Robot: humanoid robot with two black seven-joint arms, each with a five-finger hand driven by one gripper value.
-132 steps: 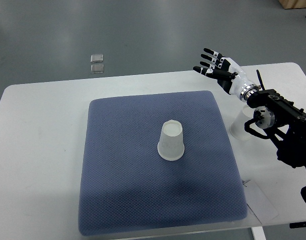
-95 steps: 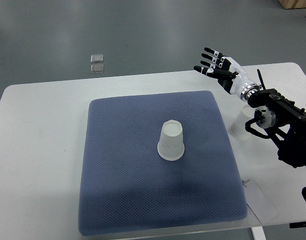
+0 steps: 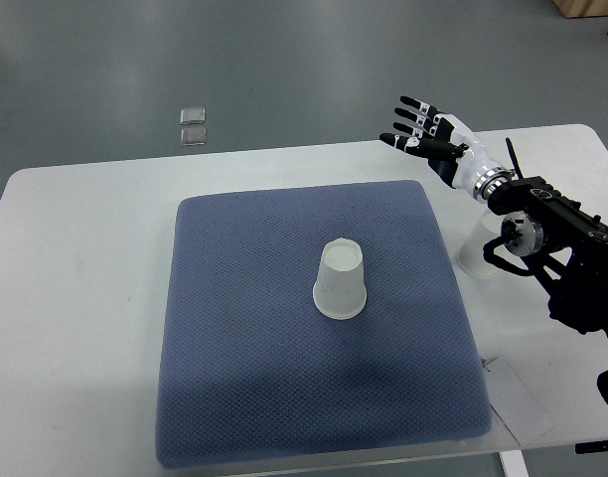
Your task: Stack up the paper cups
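The right arm [image 3: 557, 248] hides most of a second cup [image 3: 475, 253] (its rim unseen).

Centre: upturned white paper cup [image 3: 340, 279] on blue quilted mat [image 3: 234, 328].
Right: second white paper cup [image 3: 477, 248] off the mat, on white table [image 3: 76, 298].

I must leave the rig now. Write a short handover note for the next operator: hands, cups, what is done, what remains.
Right robot hand: open, fingers spread, holding nothing, raised over the far right part of the table, past the mat's corner.
Left robot hand: not in view.
Cups: one paper cup stands upside down near the middle of the blue mat. A second cup stands off the mat on its right side, partly hidden under the right arm.
Done: nothing stacked; the cups are apart.
Left: pick up one cup and set it on the other.
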